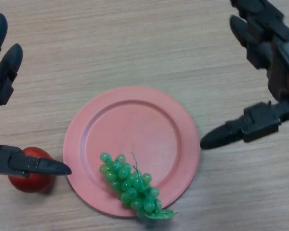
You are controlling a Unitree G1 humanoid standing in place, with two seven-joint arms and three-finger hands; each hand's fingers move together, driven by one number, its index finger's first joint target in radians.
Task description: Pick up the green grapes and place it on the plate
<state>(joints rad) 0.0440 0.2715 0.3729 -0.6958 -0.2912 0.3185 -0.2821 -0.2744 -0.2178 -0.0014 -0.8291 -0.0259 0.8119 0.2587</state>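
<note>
A bunch of green grapes (130, 185) lies on the near part of a pink plate (135, 125), its leafy end hanging just over the plate's front rim. My right hand (272, 72) hovers to the right of the plate with straight, spread fingers and its thumb (231, 132) pointing toward the rim; it holds nothing. At the view's left edge my left hand (2, 77) is open too, its thumb (33, 166) stretched over a red apple.
A red apple (31, 179) sits on the wooden table (135, 43) just left of the plate, partly under my left thumb.
</note>
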